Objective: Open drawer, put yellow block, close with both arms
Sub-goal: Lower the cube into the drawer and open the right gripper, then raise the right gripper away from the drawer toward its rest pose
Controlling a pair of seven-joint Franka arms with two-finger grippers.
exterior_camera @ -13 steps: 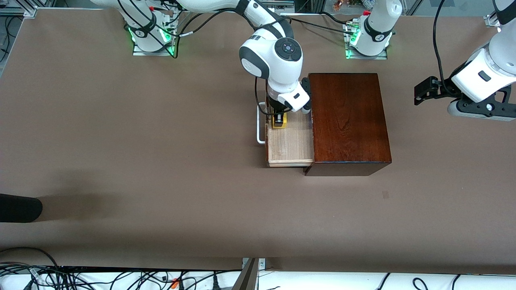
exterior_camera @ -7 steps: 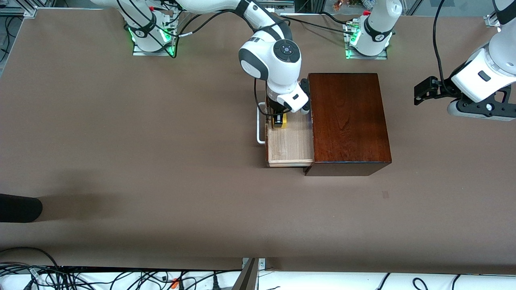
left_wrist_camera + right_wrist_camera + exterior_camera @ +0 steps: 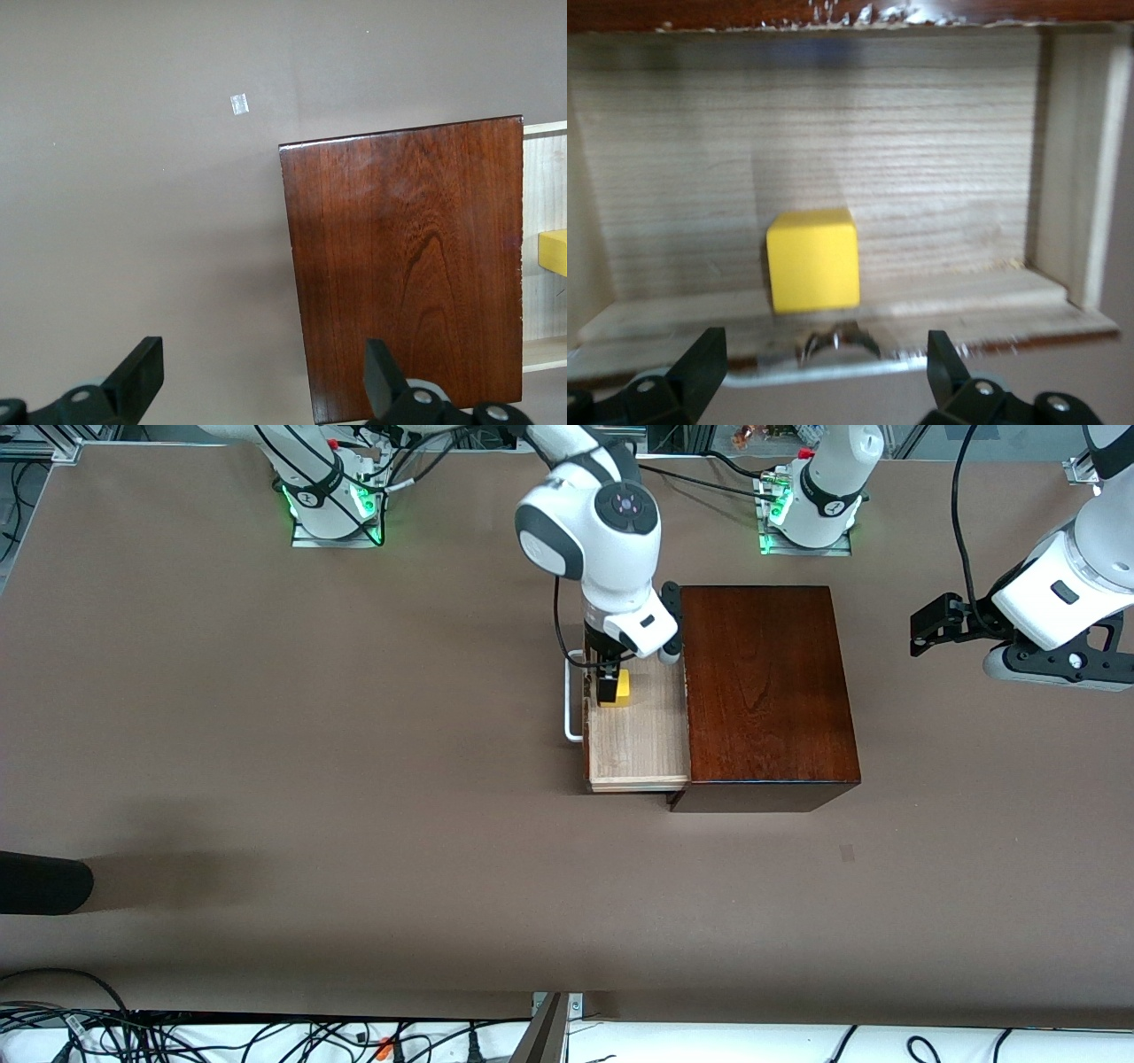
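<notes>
block (image 3: 623, 687) of bright yellow now sits free on the pale floor of the open drawer (image 3: 640, 744), near its front wall; a second ago we saw the right gripper (image 3: 609, 691) clamped on it. that gripper has since lifted, jaws spread wide, holding nothing. we see the left gripper (image 3: 264, 376) waiting open over the table past the wooden box (image 3: 764, 691).

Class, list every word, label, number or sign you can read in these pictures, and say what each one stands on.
None can be read.
The wooden box, the drawer and the yellow block bear no writing.
A small pale patch on the table shows no letters.
Marks on the dark bands at the arm bases are too small to read.
</notes>
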